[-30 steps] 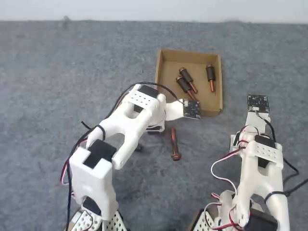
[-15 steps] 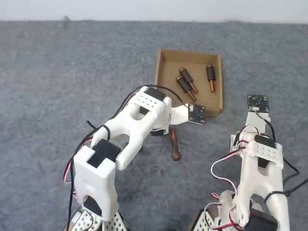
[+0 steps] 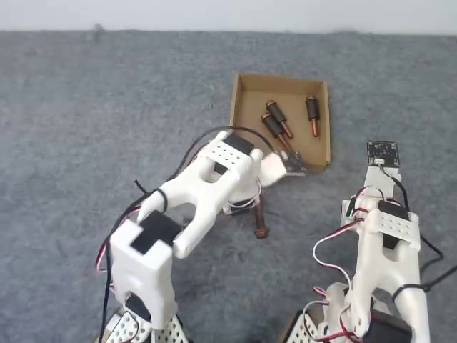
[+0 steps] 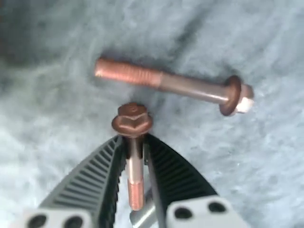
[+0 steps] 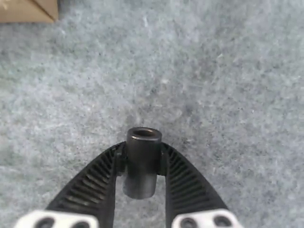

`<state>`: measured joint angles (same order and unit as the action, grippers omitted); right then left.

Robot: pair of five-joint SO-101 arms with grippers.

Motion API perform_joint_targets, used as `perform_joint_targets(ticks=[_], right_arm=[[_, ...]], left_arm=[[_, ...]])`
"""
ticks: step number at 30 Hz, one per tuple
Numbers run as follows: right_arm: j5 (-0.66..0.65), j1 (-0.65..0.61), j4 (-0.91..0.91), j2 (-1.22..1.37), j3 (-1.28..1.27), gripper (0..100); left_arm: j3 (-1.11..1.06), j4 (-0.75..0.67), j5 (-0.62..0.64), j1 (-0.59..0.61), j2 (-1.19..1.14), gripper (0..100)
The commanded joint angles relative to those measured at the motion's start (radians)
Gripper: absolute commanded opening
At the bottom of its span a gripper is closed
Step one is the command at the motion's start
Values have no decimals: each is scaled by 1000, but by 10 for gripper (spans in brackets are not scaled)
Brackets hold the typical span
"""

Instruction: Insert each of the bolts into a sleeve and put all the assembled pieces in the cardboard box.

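In the left wrist view my left gripper is shut on the shank of a copper bolt, head pointing away, just above the carpet. A second copper bolt lies flat on the carpet right beyond it, and in the high view this loose bolt sits beside the left arm's wrist. My right gripper is shut on a black sleeve, open end facing away, above bare carpet. The cardboard box at the back holds three assembled pieces.
Grey carpet covers the whole table. The left arm stretches toward the box's near left corner. The right arm stands at the right, in front of the box. A box corner shows in the right wrist view.
The left arm has turned and moved slightly toward the near side, bringing its wrist over the loose bolt near the box. The right arm has kept still.
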<state>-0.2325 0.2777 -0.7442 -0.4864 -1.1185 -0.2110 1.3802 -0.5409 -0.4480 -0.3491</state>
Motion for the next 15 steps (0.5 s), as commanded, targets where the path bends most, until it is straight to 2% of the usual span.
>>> perform_joint_targets(ticks=[1, 9, 15], right_arm=[[-15, -7, 18, -41, 0, 6], [-11, -7, 18, -41, -3, 6], [-9, -7, 18, -41, -3, 6]], left_arm=[[-24, -20, 144, 35, 153, 12], [-157, -241, 443, 147, 267, 12], [-188, -338, 651, 242, 276, 12]])
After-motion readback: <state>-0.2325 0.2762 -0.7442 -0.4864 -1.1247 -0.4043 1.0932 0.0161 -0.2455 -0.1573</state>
